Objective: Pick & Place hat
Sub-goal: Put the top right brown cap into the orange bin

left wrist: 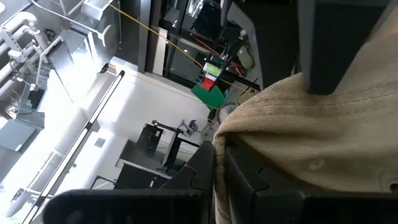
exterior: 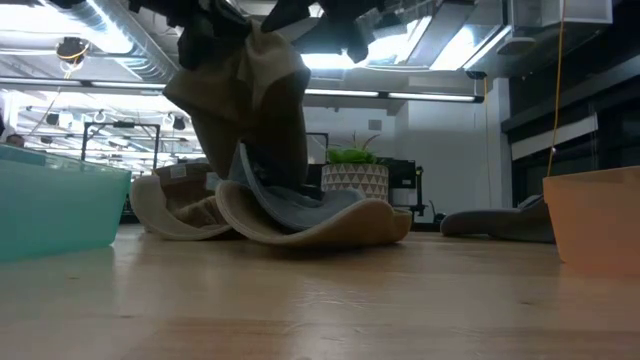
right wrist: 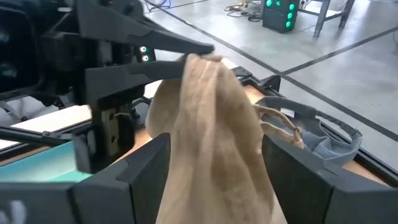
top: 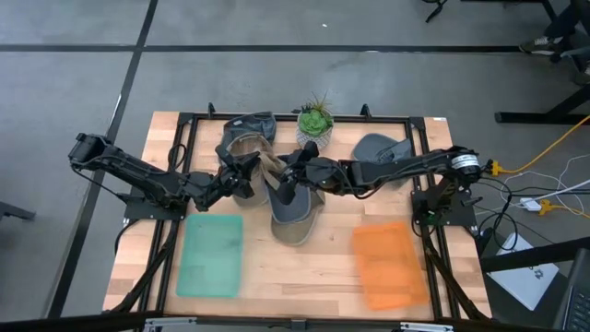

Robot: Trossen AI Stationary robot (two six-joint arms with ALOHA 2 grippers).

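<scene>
No brand or readable writing shows on any of the hats or bins (only a blurred red, white and green sign hangs in the room behind). The tan hat is lifted at the middle of the table, hanging as a limp fold of ribbed cloth between the two arms. The left gripper has its fingers pressed together on the cloth's upper edge, which the left wrist view shows caught tight between the dark fingers. The right gripper faces it from the other side with fingers spread wide, one on each side of the hanging cloth, not visibly pinching it. Beneath them a grey and tan hat lies brim-up on the wooden table, and another grey hat with a tan lining sits just behind. A small potted plant stands near the far edge, close behind the right gripper, and a dark grey cap lies under the right arm. A teal bin sits at the near left, an orange bin at the near right.
</scene>
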